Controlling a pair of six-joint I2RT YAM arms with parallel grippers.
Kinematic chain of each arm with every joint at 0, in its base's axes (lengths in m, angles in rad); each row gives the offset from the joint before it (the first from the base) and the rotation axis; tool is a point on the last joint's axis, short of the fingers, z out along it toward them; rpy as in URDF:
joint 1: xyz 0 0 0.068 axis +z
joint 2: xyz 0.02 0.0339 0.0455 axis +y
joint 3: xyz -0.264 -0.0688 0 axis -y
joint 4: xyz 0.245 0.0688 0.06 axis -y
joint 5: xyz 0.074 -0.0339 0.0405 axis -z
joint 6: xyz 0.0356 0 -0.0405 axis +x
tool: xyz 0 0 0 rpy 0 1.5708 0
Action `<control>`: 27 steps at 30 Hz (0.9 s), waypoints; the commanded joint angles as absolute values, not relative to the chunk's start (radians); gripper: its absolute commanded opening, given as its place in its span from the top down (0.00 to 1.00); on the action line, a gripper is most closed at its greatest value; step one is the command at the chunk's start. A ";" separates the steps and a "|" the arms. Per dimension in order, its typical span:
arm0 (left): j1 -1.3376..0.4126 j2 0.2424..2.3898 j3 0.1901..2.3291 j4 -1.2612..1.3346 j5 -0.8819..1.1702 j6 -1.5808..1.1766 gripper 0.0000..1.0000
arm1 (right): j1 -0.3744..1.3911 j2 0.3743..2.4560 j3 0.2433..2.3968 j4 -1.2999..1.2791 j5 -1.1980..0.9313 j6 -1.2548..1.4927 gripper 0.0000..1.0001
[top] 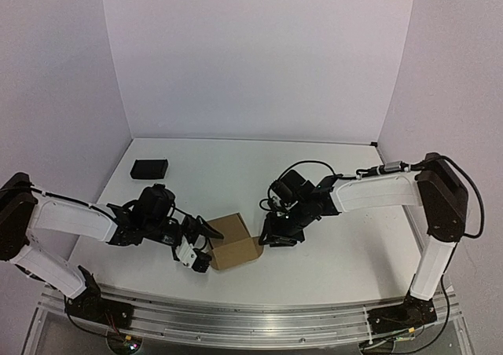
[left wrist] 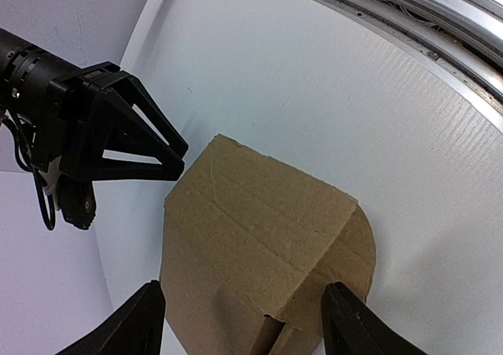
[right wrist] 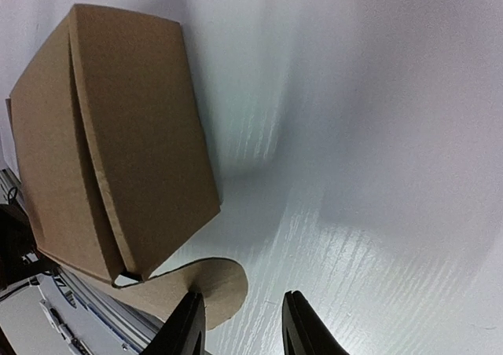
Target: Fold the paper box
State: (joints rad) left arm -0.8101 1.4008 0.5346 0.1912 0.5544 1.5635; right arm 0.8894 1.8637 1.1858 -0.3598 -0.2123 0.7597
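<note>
The paper box [top: 234, 242] is a brown cardboard cuboid on the white table, between my two grippers. In the left wrist view the box [left wrist: 251, 229] fills the gap of my left gripper [left wrist: 245, 327]. That gripper is open, with one finger on each side of the box's near end and the right finger over a rounded flap [left wrist: 357, 249]. In the top view my left gripper [top: 204, 249] is at the box's left corner. My right gripper [right wrist: 240, 327] is open with a narrow, empty gap just right of the box [right wrist: 130, 135]. Its left finger overlaps a rounded flap [right wrist: 216, 284] sticking out from the box's end.
A small black block [top: 149, 168] lies at the table's back left. The metal rail [top: 236, 316] runs along the near edge, close to the box. White walls enclose the table at the back and sides. My right gripper [left wrist: 179, 159] also shows in the left wrist view, by the box's far corner.
</note>
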 commanded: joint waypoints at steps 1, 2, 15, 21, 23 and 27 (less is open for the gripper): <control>-0.805 1.333 0.564 0.139 0.532 1.559 0.30 | 0.879 1.761 1.174 -0.383 -0.113 0.760 0.65; -0.802 1.329 0.568 0.128 0.533 1.555 0.30 | 0.880 1.768 1.176 -0.385 -0.105 0.762 0.65; -0.729 1.419 0.619 0.123 0.539 1.631 0.29 | 0.836 1.935 1.349 -0.416 -0.126 0.678 0.64; -0.739 1.416 0.590 0.112 0.558 1.646 0.28 | 0.861 1.942 1.299 -0.422 -0.216 0.724 0.65; -0.741 1.416 0.598 0.107 0.569 1.622 0.28 | 0.878 1.940 1.291 -0.424 -0.230 0.739 0.65; -0.753 1.435 0.616 0.107 0.578 1.598 0.27 | 0.904 1.952 1.290 -0.426 -0.257 0.755 0.65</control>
State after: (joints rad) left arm -0.7397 1.4163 0.5877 0.1142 0.5408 1.6203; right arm 0.8749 1.9395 1.2933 -0.4122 -0.1979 0.7288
